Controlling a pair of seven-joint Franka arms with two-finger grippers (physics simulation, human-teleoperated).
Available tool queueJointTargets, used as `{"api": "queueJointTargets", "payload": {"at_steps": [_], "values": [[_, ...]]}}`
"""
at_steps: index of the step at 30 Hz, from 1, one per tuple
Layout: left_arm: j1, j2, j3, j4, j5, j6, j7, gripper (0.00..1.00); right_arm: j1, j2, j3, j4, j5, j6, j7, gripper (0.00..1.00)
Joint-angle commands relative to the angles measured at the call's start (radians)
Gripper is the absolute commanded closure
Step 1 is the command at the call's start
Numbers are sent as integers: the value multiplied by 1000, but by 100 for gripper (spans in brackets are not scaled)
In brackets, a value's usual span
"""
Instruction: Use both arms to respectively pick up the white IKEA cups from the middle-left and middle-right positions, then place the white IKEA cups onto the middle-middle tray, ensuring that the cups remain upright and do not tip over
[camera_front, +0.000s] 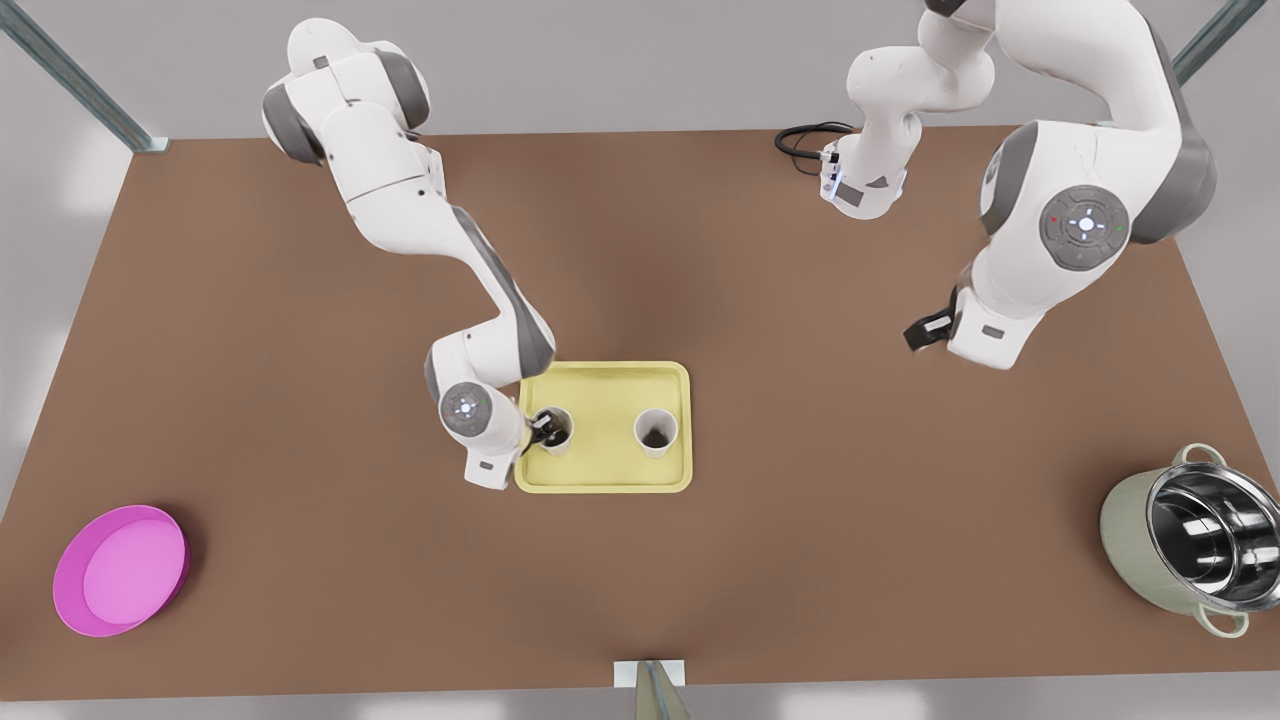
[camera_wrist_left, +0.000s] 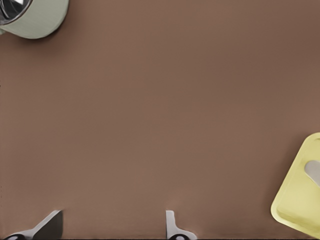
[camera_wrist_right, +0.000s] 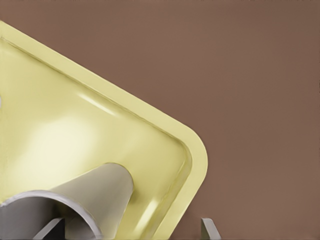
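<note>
Stock of the scene, operator, as you had it at this moment:

1. Tray (camera_front: 605, 400): pale yellow, rounded corners, low rim. It lay flat on the brown table (camera_front: 300, 400), near the middle. You could also see it in the right wrist view (camera_wrist_right: 75, 125) and at the edge of the left wrist view (camera_wrist_left: 295, 200).

2. White cup, first (camera_front: 557, 432): it stood upright on the tray, toward the front view's left, close to the rim. The right wrist view showed its mouth and tapered wall close up (camera_wrist_right: 100, 195).

3. White cup, second (camera_front: 656, 432): it stood upright on the tray, toward the front view's right, apart from the first cup and from both grippers.

4. Right gripper (camera_front: 543, 428): your low arm on the front view's left carried it, and it sat at the first cup's rim. In its wrist view (camera_wrist_right: 130, 227) the claw was wide. One finger (camera_wrist_right: 50, 227) was at the cup's mouth. The other (camera_wrist_right: 210, 229) was out over bare table beyond the tray's corner. The jaws did not pinch the cup's wall.

5. Left gripper (camera_front: 925, 332): your arm on the front view's right held it raised, well away from the tray, waiting. In its wrist view (camera_wrist_left: 112, 230) the claw was wide and held nothing, with brown table below it.

6. Magenta bowl (camera_front: 120, 570): it sat on the table at the front view's near left corner.

7. Pale green pot (camera_front: 1190, 540): steel-lined, it sat at the front view's near right edge, and part of it showed in the left wrist view (camera_wrist_left: 35, 17).
</note>
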Motion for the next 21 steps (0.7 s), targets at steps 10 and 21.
{"api": "queueJointTargets", "payload": {"at_steps": [10,21], "values": [[9,19,-1,15,-79,-90,400,0,-239,-43,-121,122,-165,-363,117,0],[9,19,-1,15,-78,-90,402,0,-374,-581,-15,90,-313,-749,211,0]]}}
